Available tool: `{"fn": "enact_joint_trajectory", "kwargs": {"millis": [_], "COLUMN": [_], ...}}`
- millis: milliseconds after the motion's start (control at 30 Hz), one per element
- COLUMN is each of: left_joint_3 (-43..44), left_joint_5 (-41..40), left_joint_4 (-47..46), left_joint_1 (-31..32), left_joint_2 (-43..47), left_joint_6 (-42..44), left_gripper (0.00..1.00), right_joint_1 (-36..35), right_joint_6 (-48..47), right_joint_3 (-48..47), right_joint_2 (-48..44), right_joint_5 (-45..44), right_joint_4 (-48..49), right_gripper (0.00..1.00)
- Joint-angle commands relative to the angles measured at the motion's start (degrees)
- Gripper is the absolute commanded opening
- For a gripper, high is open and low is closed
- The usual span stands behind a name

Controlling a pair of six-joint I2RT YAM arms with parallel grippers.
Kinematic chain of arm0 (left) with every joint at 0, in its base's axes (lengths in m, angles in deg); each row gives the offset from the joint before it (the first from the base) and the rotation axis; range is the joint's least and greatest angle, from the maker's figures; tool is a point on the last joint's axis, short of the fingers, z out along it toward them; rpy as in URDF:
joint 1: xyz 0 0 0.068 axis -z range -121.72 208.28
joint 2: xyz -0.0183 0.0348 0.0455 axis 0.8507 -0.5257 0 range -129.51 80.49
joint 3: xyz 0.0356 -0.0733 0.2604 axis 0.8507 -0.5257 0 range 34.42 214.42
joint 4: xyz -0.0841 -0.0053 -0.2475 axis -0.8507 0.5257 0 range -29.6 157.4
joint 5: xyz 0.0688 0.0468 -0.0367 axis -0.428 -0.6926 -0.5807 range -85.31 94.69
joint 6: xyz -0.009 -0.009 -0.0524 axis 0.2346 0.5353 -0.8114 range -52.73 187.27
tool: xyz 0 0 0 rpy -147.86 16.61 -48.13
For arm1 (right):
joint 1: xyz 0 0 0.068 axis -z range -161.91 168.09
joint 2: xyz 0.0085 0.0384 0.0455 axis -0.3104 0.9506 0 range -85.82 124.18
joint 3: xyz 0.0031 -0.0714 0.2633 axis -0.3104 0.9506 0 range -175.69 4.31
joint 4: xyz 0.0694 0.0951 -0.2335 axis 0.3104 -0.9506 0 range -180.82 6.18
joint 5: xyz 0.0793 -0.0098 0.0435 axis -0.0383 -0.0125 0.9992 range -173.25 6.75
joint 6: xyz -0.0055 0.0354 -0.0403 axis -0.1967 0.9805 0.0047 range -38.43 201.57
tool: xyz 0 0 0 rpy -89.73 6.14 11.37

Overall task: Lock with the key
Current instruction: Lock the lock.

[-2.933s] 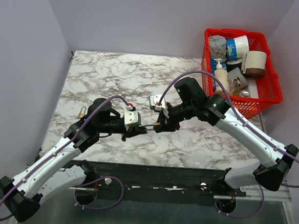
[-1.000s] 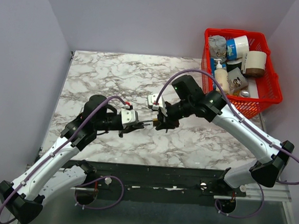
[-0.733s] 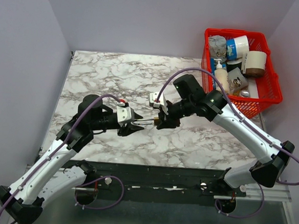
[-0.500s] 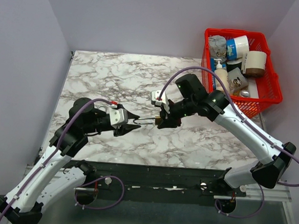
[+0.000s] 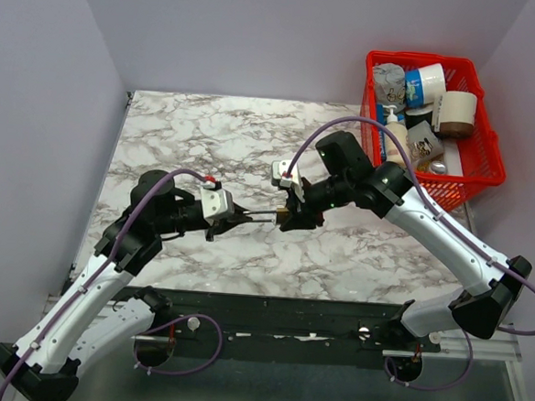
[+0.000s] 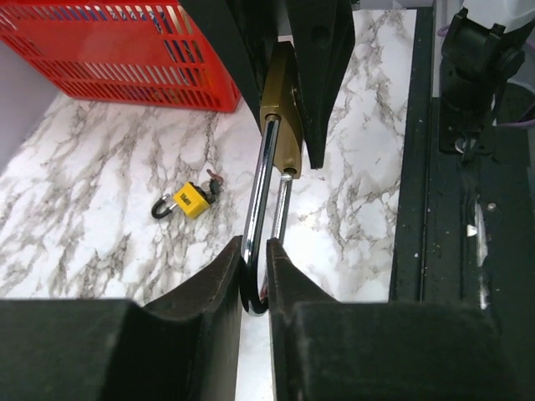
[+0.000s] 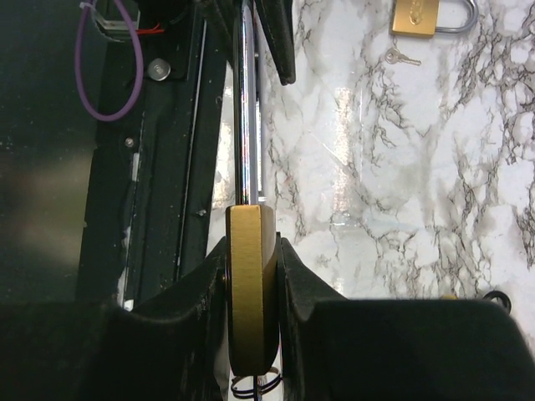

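Clamping padlock body (image 7: 252,292) in right gripper (image 5: 289,217), shackle (image 6: 261,192) in left gripper (image 6: 255,257); closing and key-locking not yet done.

Bright, even light from above fills the top view; shadows on the desk (image 5: 190,131) are soft and faint. In the right wrist view white glare streaks the marble, the padlock (image 7: 252,284) shines, and the picture's left side is dim.

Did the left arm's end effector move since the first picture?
Yes. The left end effector slid a little left, away from the red basket, and now pinches the padlock by its shackle.
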Motion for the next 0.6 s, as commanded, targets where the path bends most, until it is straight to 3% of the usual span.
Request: {"fn": "enact_joint_trajectory", "kwargs": {"millis": [0, 133, 567], "left_joint_3": [0.44, 0.71, 0.97], "left_joint_5": [3.51, 4.74, 6.5], "left_joint_4": [1.32, 1.24, -6.06], "left_joint_1": [-0.35, -0.35, -0.35], "left_joint_2": [-0.51, -1.13, -5.79], "left_joint_6": [1.1, 0.41, -9.08], "left_gripper": [0.15, 0.0, 0.0], "right_joint_1": [0.03, 0.12, 0.12], "right_joint_6": [0.39, 0.48, 2.76], "right_joint_3": [-0.51, -0.16, -0.95], "right_joint_2": [-2.52, -2.96, -1.65], "right_joint_5": [2.99, 2.55, 4.83], "right_joint_4": [4.07, 5.21, 9.52], "right_gripper": [0.01, 0.01, 0.01]}}
